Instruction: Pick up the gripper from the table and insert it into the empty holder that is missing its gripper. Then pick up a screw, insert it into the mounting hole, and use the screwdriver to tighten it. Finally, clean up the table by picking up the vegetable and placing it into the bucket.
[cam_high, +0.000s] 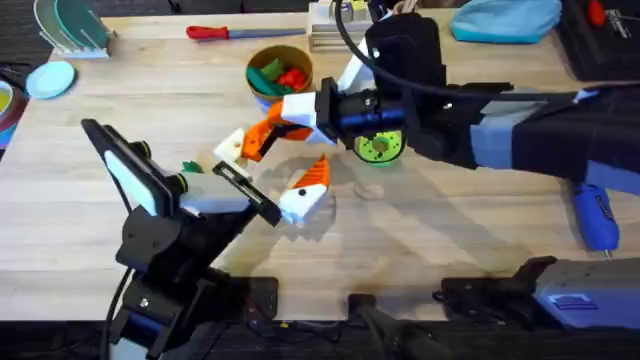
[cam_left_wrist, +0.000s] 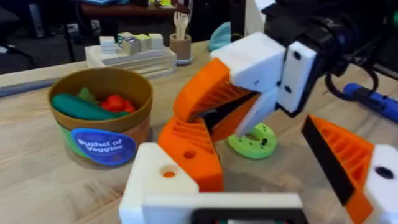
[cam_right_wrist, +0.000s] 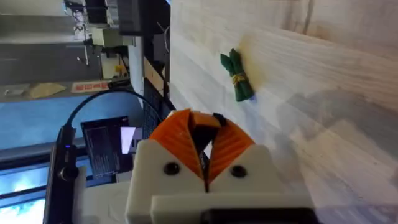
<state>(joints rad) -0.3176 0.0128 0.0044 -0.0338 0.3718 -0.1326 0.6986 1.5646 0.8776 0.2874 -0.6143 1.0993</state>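
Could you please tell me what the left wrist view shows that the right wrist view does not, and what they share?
Left wrist view alone: the bucket with toy vegetables inside, the green disc on the table, and the left hand, open.

Right wrist view alone: the vegetable, a small green bundle lying on the bare wood, apart from everything else.

Both: the right hand, its orange-padded fingers shut on a dark thing I cannot identify, and the wooden table.
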